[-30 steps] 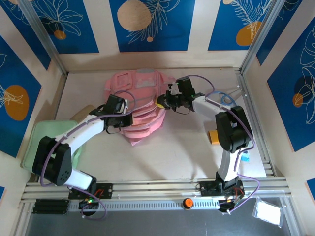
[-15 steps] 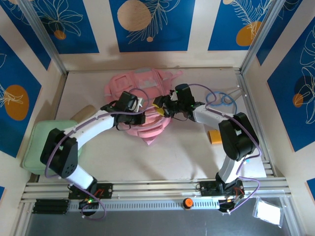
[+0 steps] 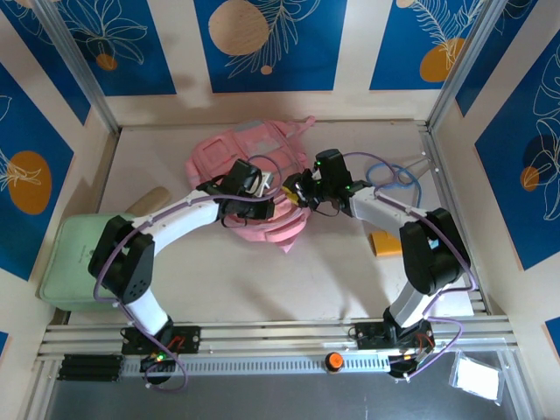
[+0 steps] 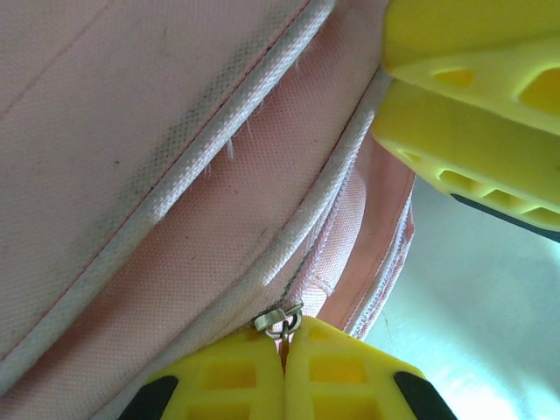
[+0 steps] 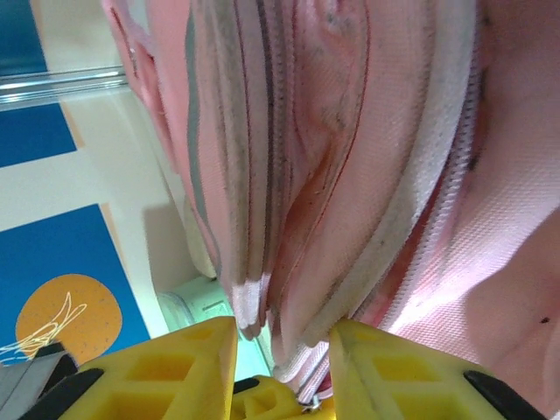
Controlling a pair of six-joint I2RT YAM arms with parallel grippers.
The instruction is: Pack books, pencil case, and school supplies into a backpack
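- The backpack is lying in the middle of the worktop, toward the far side, with both arms reaching in to it from the two sides.
- The left end effector is pressing its two yellow fingers fully together, and it is gripping the small metal zipper pull at their tips.
- The zipper pull is sitting on a zipper line between two pink fabric panels with pale trim.
- The right end effector is holding its yellow fingers apart, with a thick fold of pink fabric and grey-white trim filling the gap between them, so it is gripping the backpack at its edge.
- In the left wrist view, the yellow fingers of the right end effector are showing at the upper right, just beside the same zipper line.
- The pencil case is lying on the worktop at the left, well apart from the backpack and just beyond a pale green tray.
- A small flat orange-yellow thing is lying on the worktop beside the right arm; I cannot tell whether it is one of the books.
- A blue cable is lying in loops near the right far corner.
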